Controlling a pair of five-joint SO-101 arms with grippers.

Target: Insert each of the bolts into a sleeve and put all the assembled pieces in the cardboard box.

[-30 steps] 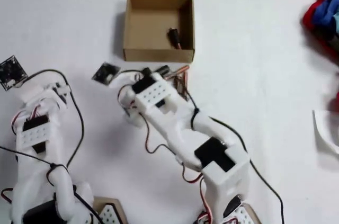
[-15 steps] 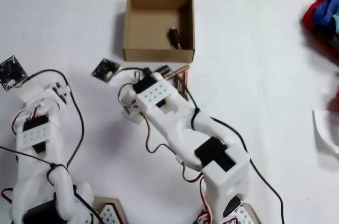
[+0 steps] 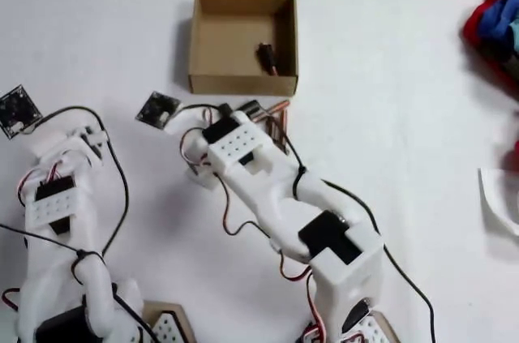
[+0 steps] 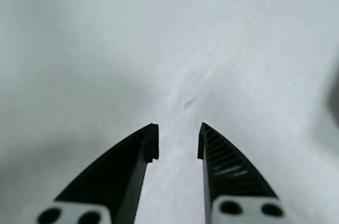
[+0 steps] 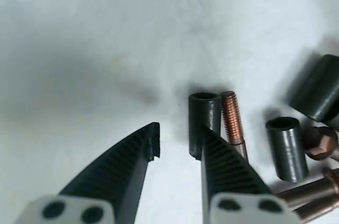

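Right gripper spread, one tip at a sleeve beside a bolt, likely lining up a pick; left gripper spread, parked over table.

the left arm stretches forward along the left side, folded low. the left gripper points downward, its two black ridged fingers parted by a narrow gap. the right arm leans forward and slants toward the left arm. the right gripper also angles downward, with its fingers a little apart.
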